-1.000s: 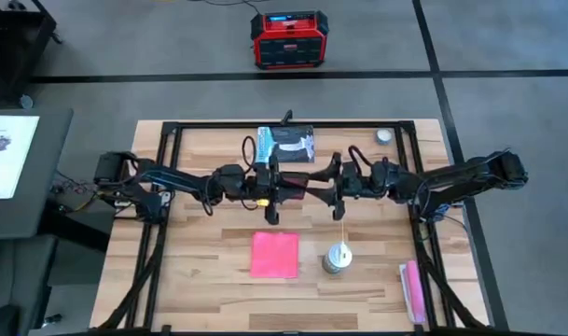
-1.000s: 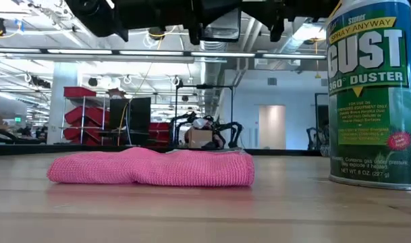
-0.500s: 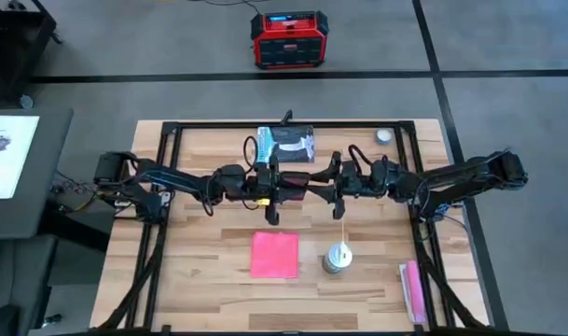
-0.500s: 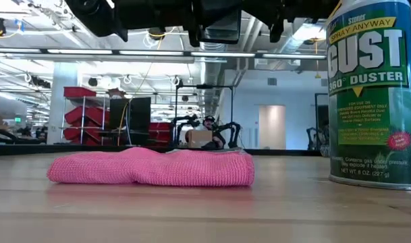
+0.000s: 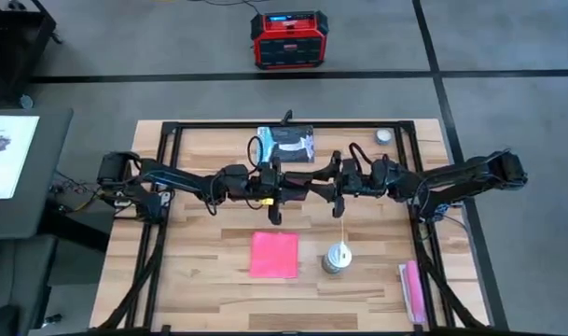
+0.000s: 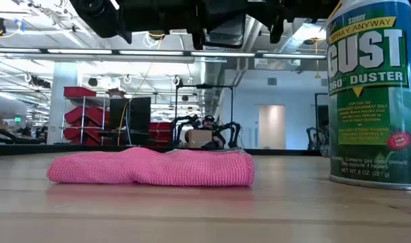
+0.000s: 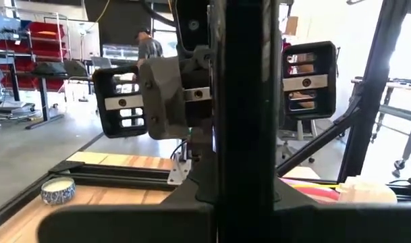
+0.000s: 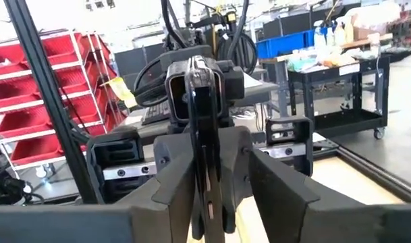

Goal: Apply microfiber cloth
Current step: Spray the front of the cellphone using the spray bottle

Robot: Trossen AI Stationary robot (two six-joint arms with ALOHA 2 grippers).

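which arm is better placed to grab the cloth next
Left, probably. Its tool hangs just behind the cloth, nearly in line with it. The right tool sits further right, nearer the can.

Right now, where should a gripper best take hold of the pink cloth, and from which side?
Probably from straight above, pinching a raised part of the microfiber cloth. It lies flat and folded on the table, too low for a side approach.

The 2 arms meet at frame centre; the microfiber cloth [image 5: 274, 254] lies flat below them, lower centre.
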